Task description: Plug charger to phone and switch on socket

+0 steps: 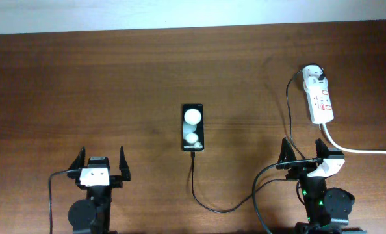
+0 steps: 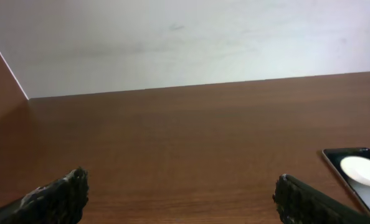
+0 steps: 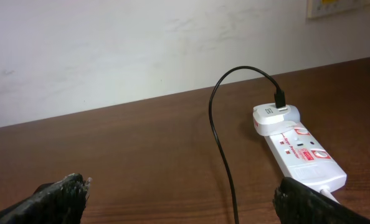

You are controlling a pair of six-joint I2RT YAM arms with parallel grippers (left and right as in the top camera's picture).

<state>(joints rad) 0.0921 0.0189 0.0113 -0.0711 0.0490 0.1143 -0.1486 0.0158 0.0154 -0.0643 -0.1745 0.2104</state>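
My left gripper (image 1: 102,158) stood wide open over bare table (image 1: 82,78), near the front edge, with nothing between its fingers (image 2: 66,194). My right gripper (image 1: 303,153) was just as wide and also held nothing; in its wrist view the two dark fingers (image 3: 63,196) framed the far right of the table. The phone (image 1: 192,127) lay flat and face up between my two arms, a little farther back, its long side running away from me. Two white round spots showed on its face, and its far corner showed at the right edge of my left wrist view (image 2: 359,174). The charger (image 1: 193,175) met the phone's near short edge. From overhead its tip looked seated in the phone, though I could not be certain at that size. From there the thin black cable looped toward me, swung right past my right arm, and climbed to the white adapter (image 3: 273,118), which sat in the far end of the socket (image 1: 321,101). The socket lay at the far right, well apart from the phone, with red markings on its top. Whether its switch was on, I could not tell. Its thick white cord (image 1: 355,148) left the near end and ran off to the right.
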